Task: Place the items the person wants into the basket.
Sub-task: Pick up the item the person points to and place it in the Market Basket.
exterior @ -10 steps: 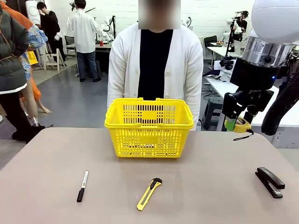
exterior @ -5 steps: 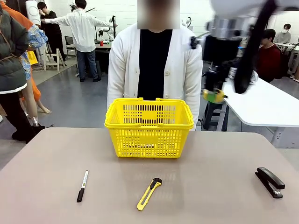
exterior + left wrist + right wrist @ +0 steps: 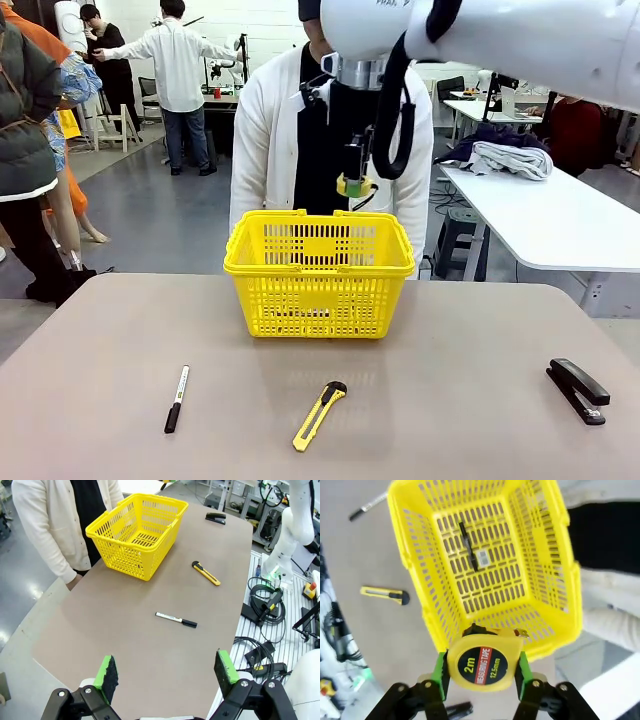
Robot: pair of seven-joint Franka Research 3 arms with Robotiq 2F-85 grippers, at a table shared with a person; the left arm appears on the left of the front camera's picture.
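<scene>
My right gripper (image 3: 354, 186) is shut on the round yellow-and-black tape measure (image 3: 479, 664) and hangs just above the far rim of the yellow basket (image 3: 318, 300). In the right wrist view the basket (image 3: 560, 555) opens below the tape measure, and a slim black pen (image 3: 468, 545) lies on its floor. The black stapler (image 3: 577, 390) rests at the table's near right. The person (image 3: 270, 130) in a white cardigan stands right behind the basket. My left gripper (image 3: 166, 670) is open and empty, high above the table's near left end.
A white marker with a black cap (image 3: 176, 398) lies at the near left and a yellow-and-black utility knife (image 3: 320, 415) at the near middle. Bare tabletop surrounds the basket. Other people and white tables stand in the background.
My right arm has swung from the table's right side leftward with the tape measure, ending above the basket's far rim. Nothing on the table moved.
</scene>
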